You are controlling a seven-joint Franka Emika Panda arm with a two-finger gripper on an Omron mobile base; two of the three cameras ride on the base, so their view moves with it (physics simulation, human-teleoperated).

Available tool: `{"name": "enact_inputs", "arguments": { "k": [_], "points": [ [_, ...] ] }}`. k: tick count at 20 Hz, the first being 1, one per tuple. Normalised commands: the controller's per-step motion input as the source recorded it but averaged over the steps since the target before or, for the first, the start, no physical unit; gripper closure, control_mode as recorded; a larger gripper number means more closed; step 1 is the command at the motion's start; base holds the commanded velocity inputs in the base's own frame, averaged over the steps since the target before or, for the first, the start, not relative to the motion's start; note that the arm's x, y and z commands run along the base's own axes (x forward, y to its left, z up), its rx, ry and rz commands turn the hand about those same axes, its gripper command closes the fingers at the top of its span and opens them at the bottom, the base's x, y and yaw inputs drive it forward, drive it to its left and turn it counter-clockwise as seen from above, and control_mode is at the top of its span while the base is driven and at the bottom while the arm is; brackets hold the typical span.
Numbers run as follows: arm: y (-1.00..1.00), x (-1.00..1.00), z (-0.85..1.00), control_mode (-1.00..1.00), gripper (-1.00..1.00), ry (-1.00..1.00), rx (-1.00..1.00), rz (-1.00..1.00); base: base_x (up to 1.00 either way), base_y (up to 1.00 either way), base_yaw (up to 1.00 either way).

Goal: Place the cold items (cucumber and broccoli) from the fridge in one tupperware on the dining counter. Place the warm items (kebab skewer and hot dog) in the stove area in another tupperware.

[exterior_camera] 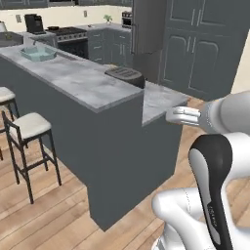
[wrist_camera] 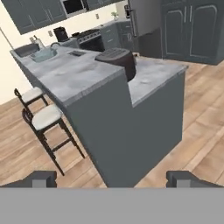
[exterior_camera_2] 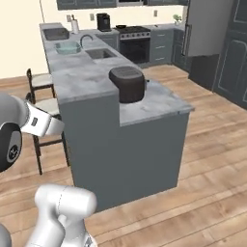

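Observation:
My gripper [wrist_camera: 113,179] is open, its two dark fingertips [wrist_camera: 43,178] wide apart with nothing between them. It hangs in the air short of the near end of the grey dining counter [wrist_camera: 74,74]. A pale blue tupperware [wrist_camera: 43,54] sits at the counter's far end, also seen as the tupperware [exterior_camera: 36,52] in the left base view. A darker tupperware [wrist_camera: 27,49] lies just beyond it. The fridge [wrist_camera: 144,17] stands shut at the back right. The stove [wrist_camera: 89,37] is against the back wall. Cucumber, broccoli, kebab skewer and hot dog are out of view.
A dark toaster [wrist_camera: 118,61] sits on the lower counter near its end. A sink [exterior_camera_2: 100,53] is set into the worktop behind it. Two white-seated stools [wrist_camera: 46,118] stand along the counter's left side. Tall grey cabinets [wrist_camera: 192,26] line the right wall, with open wood floor before them.

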Motion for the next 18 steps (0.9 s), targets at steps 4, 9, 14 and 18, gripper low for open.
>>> {"name": "enact_inputs", "arguments": {
  "k": [4,9,14,18],
  "points": [
    [0.0,0.0,0.0,1.0,-1.0,0.0,0.0,0.0,0.28,-1.0,0.4],
    [0.0,0.0,0.0,1.0,-1.0,0.0,0.0,0.0,0.27,-1.0,0.41],
    [0.0,0.0,0.0,1.0,-1.0,0.0,0.0,0.0,0.29,-1.0,0.41],
    [0.0,0.0,0.0,1.0,-1.0,0.0,0.0,0.0,0.31,-1.0,0.41]
  ]
}}
